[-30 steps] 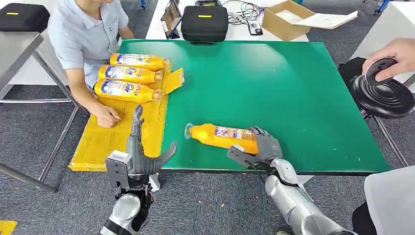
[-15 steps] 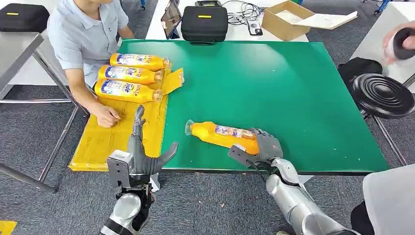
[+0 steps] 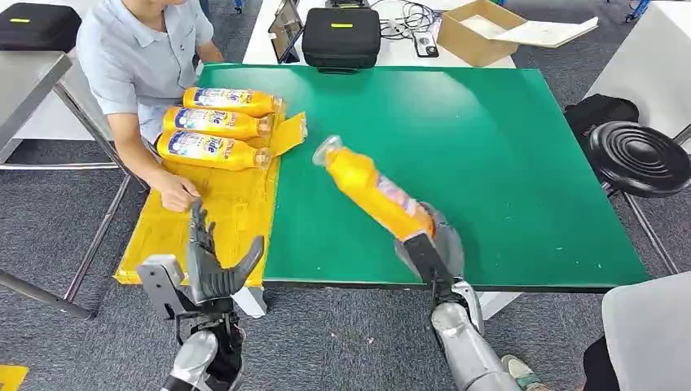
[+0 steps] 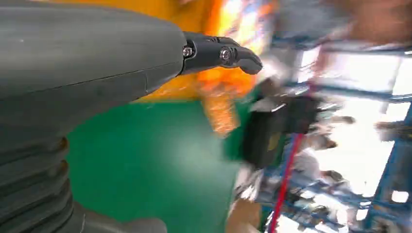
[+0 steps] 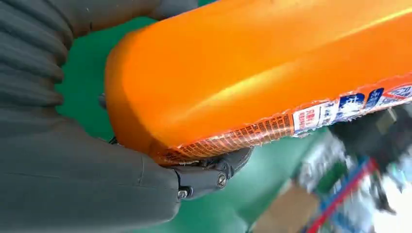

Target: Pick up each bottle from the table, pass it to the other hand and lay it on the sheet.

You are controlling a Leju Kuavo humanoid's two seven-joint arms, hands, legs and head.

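My right hand grips the base of an orange bottle with a clear cap, lifted off the green table and tilted, its cap pointing up and to the left. In the right wrist view the bottle lies in my palm with my fingers wrapped under it. My left hand hovers open, fingers apart, over the near edge of the yellow sheet. Three orange bottles lie side by side on the far part of the sheet.
A person in a light shirt sits at the table's left, one hand resting on the sheet. A black case and a cardboard box stand beyond the table. A black stool is at the right.
My right hand has raised the bottle off the table and swung it upright-tilted toward the left. My left hand shifted slightly left. The person's hand at the right edge has left the view.
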